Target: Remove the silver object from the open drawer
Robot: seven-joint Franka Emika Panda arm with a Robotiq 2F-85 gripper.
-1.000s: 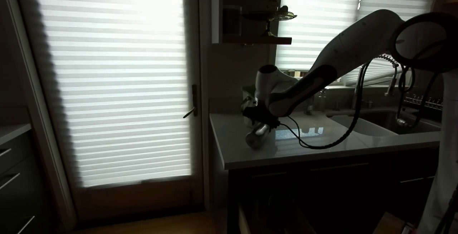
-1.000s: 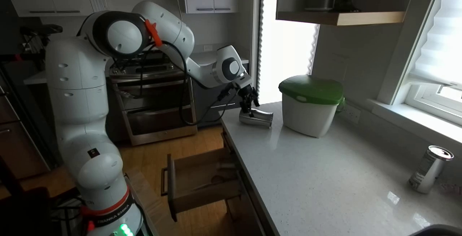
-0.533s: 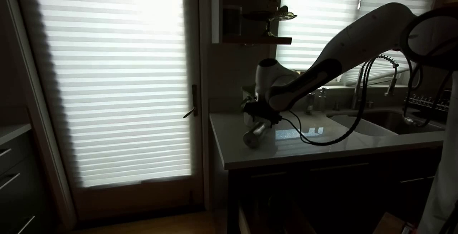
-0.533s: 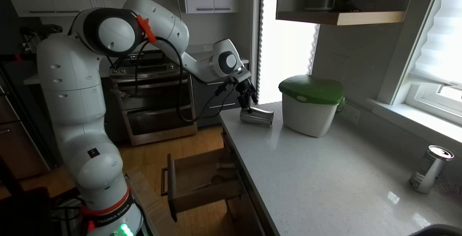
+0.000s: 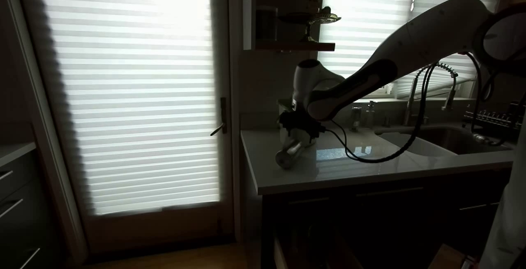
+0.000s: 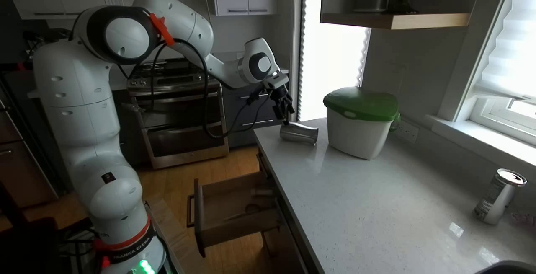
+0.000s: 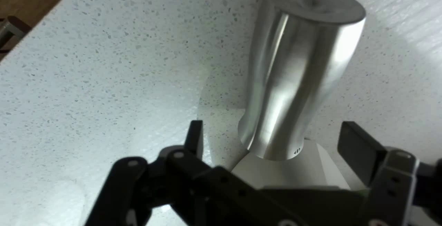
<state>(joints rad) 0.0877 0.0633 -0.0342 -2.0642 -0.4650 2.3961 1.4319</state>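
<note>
The silver object (image 7: 297,63), a smooth waisted metal cylinder, lies on its side on the countertop; it also shows in both exterior views (image 5: 287,157) (image 6: 299,134). My gripper (image 7: 272,132) is open, with its fingers wide apart and nothing between the pads. In the exterior views the gripper (image 6: 287,115) (image 5: 300,134) is just above the silver object's end nearer the counter edge; I cannot tell whether a fingertip touches it. The open drawer (image 6: 238,228) is below the counter, with a few dim items at its inner end.
A white bin with a green lid (image 6: 360,115) stands beside the silver object. A can (image 6: 499,196) stands farther along the countertop (image 6: 356,207). The wall shelf (image 6: 393,21) overhangs the counter. The sink (image 5: 444,137) is along the counter. A door (image 5: 135,96) is past the counter's end.
My gripper has risen and drawn back from the silver object, and the arm has lifted. The silver object has shifted slightly on the countertop and stayed there.
</note>
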